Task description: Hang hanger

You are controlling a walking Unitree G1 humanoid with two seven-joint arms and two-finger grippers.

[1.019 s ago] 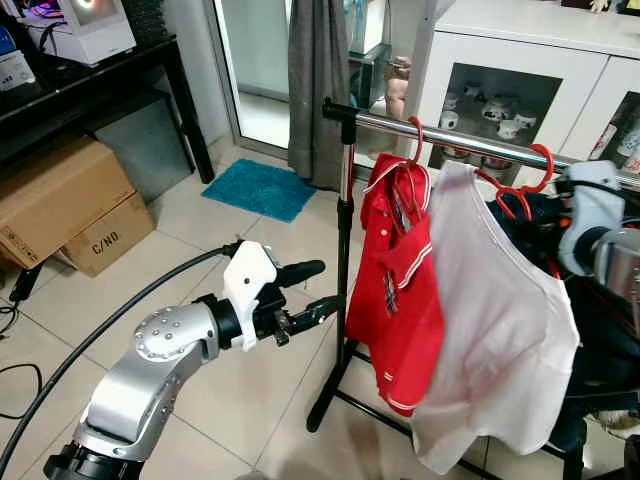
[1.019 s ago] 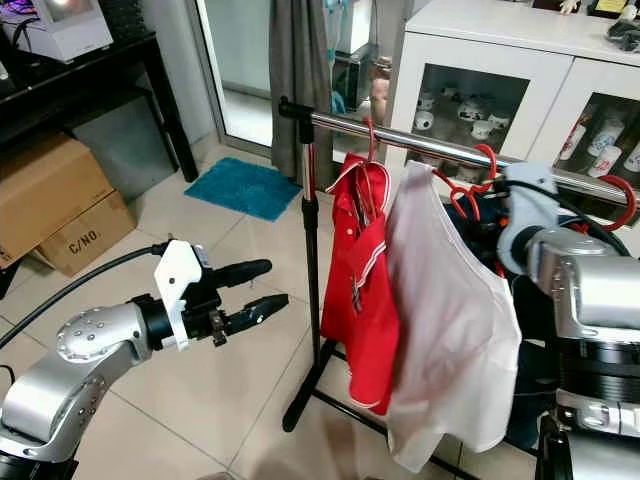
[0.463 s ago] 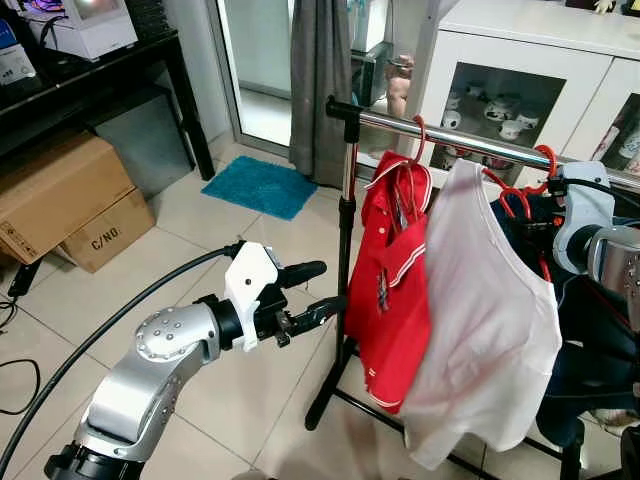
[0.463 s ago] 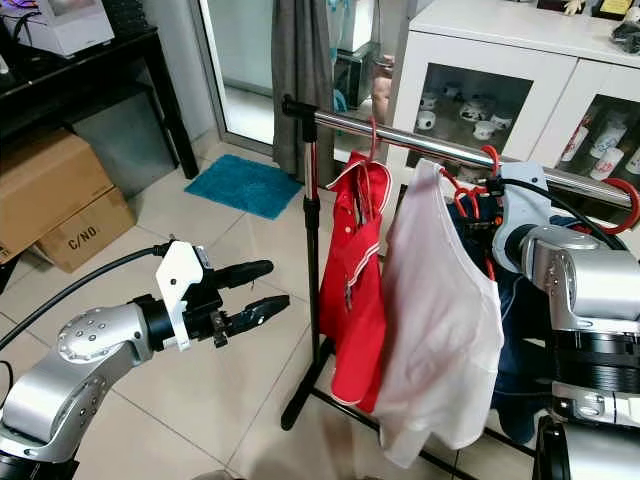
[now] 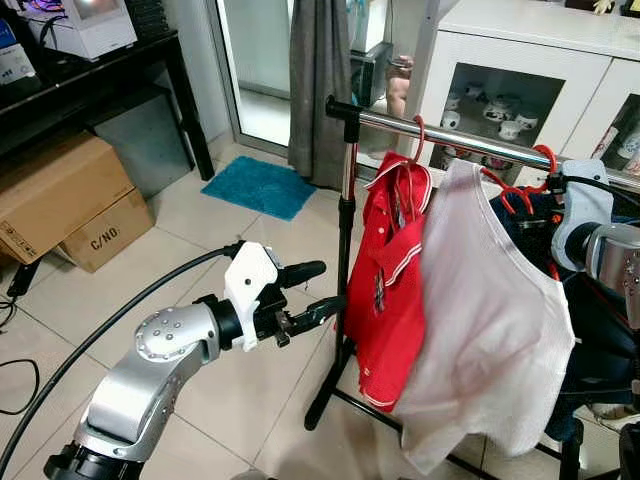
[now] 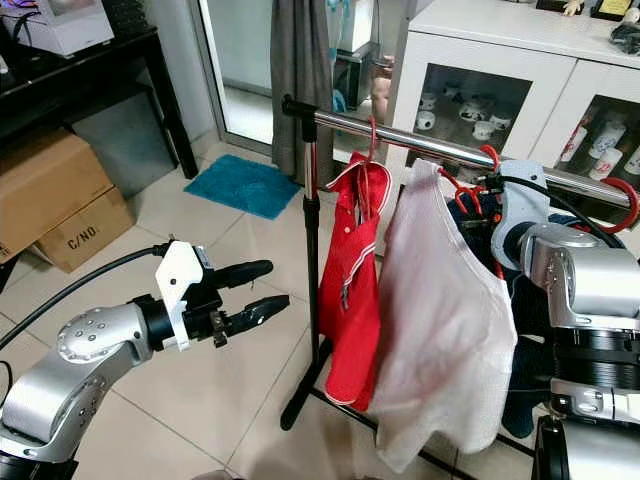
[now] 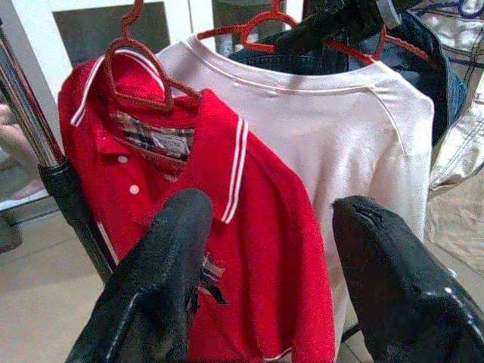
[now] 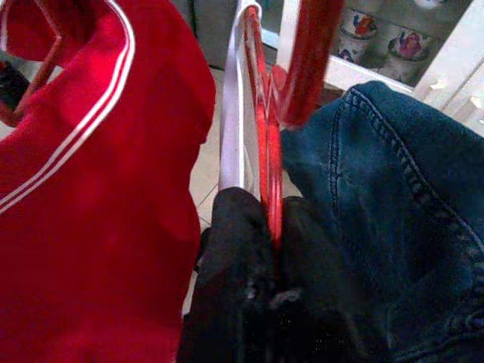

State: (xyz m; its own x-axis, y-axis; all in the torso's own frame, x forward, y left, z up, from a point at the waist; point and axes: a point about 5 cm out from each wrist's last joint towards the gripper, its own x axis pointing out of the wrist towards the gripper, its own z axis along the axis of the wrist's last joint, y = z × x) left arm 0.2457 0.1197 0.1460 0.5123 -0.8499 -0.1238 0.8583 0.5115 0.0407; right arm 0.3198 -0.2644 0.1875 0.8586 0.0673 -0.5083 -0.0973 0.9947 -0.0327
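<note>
Your right gripper (image 8: pixel 268 295) is clamped tight on a red hanger (image 8: pixel 265 162) carrying a white shirt (image 5: pixel 490 330), held up against the chrome rail (image 5: pixel 450 140) of a clothes rack. The hanger's hook (image 5: pixel 538 160) sits at the rail, but you cannot tell whether it is fully over it. A red polo shirt (image 5: pixel 395 290) already hangs just beside the white one, with denim clothes (image 8: pixel 386 197) on the other side.

Your left gripper (image 5: pixel 305 292) hovers spread and empty near the rack's upright post (image 5: pixel 343 250), pointing at the polo.

If you let go before the hook seats, the shirt likely drops to the tiled floor (image 5: pixel 200 250). The hook could also snag the neighbouring hanger, since the garments press together. Pulling your arm back fast may drag the shirt off its hanger.

The only readable writing is on a cardboard box (image 5: pixel 95 232) under the black desk (image 5: pixel 90 95); it appears to read "C/NO."
</note>
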